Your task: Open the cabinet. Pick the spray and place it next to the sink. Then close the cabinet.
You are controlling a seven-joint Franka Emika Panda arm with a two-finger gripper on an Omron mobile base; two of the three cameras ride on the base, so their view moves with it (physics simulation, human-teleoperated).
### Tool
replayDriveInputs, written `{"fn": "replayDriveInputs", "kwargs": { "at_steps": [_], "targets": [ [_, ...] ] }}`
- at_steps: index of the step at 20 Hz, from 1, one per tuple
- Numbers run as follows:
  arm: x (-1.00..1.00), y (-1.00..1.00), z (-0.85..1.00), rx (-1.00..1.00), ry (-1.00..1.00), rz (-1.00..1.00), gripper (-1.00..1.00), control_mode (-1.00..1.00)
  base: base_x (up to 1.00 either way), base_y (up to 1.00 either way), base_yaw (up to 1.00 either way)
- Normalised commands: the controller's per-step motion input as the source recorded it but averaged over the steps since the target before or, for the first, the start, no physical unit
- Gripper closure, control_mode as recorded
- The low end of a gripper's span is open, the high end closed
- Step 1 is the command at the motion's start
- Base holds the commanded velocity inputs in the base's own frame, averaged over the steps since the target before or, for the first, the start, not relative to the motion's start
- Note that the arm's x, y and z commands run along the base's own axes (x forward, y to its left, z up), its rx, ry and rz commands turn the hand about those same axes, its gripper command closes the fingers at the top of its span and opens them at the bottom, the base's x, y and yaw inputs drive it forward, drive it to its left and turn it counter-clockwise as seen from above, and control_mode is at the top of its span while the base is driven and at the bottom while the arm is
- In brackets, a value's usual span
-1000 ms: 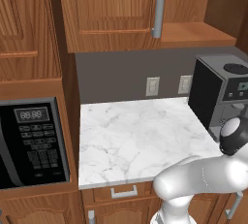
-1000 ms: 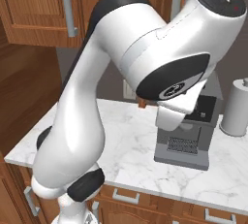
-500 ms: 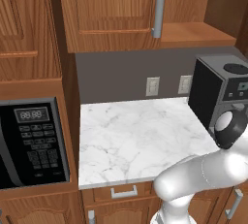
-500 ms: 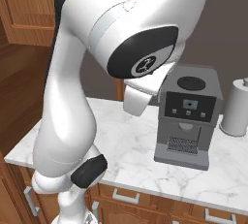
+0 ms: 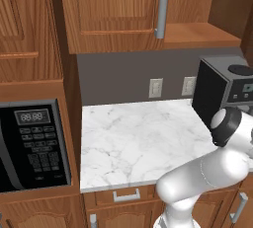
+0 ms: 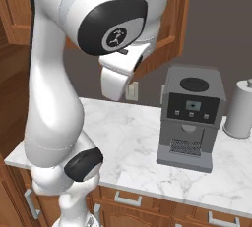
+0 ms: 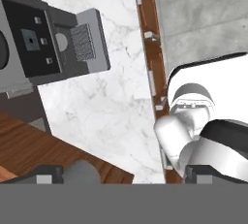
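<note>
Cabinet (image 5: 118,10) open, one door swung out, but spray presumably inside – hidden. Counter (image 5: 143,143) mostly bare. Coffee machine (image 6: 191,118) at back by wall, paper towel roll (image 6: 241,108) just beside it. Gripper (image 7: 123,173) raised over counter, jaws wide apart, holding nothing; tips barely visible. Sink can't be made out.

Even, soft rendered light is filling all views, with no glare showing. Faint shading is sitting under the cabinet (image 5: 118,10); edges are staying sharp.
</note>
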Motion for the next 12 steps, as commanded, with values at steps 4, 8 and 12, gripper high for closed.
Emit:
{"fn": "replayDriveInputs", "kwargs": {
  "at_steps": [4,8,12],
  "targets": [
    [0.02,0.76,-0.1,0.0,0.0,-0.17,-1.0,-1.0,0.0,0.0,0.0],
    [0.06,0.77,-0.49,0.0,0.0,-0.16,-1.0,-1.0,0.0,0.0,0.0],
    [0.12,0.76,-0.45,0.03,0.0,-0.16,-1.0,-1.0,0.0,0.0,0.0]
  ]
}}
